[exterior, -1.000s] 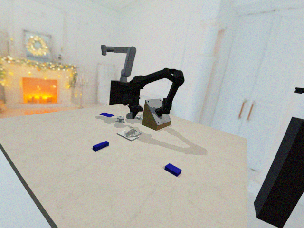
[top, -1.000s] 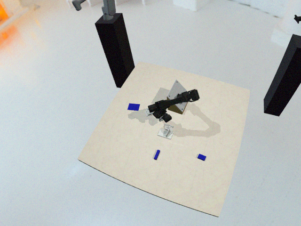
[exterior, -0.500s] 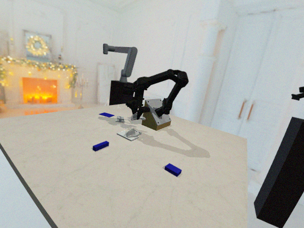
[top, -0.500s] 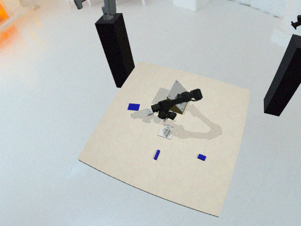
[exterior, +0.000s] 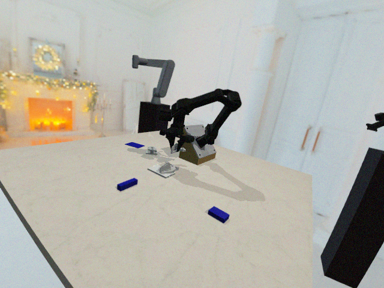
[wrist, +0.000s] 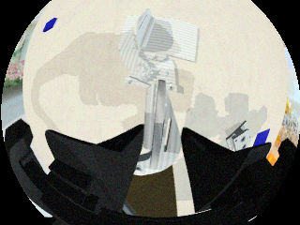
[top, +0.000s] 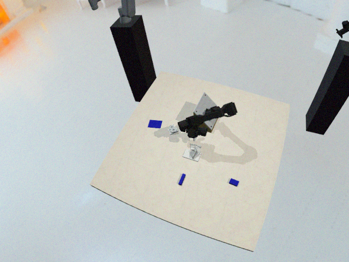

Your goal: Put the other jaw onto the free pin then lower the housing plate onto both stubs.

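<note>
The white base plate (top: pixel 187 155) (exterior: pixel 154 170) (wrist: pixel 187 41) lies on the table with one grey jaw (top: pixel 193 153) (exterior: pixel 165 167) (wrist: pixel 143 29) standing on it. My gripper (exterior: pixel 175 147) (wrist: pixel 163 130) is shut on the other jaw (wrist: pixel 152 110), a long light-grey piece. It holds this jaw above the table, between the base plate and the wedge-shaped mount. In the wrist view the held jaw's far end overlaps the near edge of the base assembly; contact cannot be told. The free pin and the gear teeth cannot be made out clearly. The housing plate (top: pixel 173 130) (exterior: pixel 151 150) (wrist: pixel 239 139) lies apart, with holes visible.
The arm's wedge-shaped mount (top: pixel 204 102) (exterior: pixel 188 152) (wrist: pixel 154 197) stands just behind the gripper. A flat blue rectangle (top: pixel 155 124) (exterior: pixel 134 144) (wrist: pixel 262 137) lies beyond the housing plate. Two blue blocks (top: pixel 181 179) (top: pixel 234 182) (exterior: pixel 127 184) (exterior: pixel 218 214) lie on the front side.
</note>
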`<state>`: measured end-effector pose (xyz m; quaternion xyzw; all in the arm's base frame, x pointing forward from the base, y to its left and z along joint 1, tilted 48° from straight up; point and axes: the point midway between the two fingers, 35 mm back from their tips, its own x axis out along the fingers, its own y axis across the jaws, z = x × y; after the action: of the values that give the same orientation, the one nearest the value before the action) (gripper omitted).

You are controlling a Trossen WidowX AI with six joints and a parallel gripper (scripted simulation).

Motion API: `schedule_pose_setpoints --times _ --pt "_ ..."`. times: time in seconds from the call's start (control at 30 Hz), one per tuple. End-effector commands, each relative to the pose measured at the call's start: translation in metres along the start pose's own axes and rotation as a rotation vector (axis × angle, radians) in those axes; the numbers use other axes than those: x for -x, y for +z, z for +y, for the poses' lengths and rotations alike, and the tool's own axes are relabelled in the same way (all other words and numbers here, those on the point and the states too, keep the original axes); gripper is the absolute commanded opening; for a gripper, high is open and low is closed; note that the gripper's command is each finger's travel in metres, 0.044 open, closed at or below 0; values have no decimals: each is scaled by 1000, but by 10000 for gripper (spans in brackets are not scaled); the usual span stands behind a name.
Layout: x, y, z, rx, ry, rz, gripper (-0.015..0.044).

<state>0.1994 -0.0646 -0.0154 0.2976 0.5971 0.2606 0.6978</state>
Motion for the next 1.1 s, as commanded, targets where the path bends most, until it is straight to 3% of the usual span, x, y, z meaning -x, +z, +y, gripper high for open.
schedule_pose_setpoints --times 0.0,0.83,1.07 --pt "0 0 1 19 1 -4 134" --pt "0 1 1 51 1 -5 134" --pt "3 21 -4 51 -1 -5 134"
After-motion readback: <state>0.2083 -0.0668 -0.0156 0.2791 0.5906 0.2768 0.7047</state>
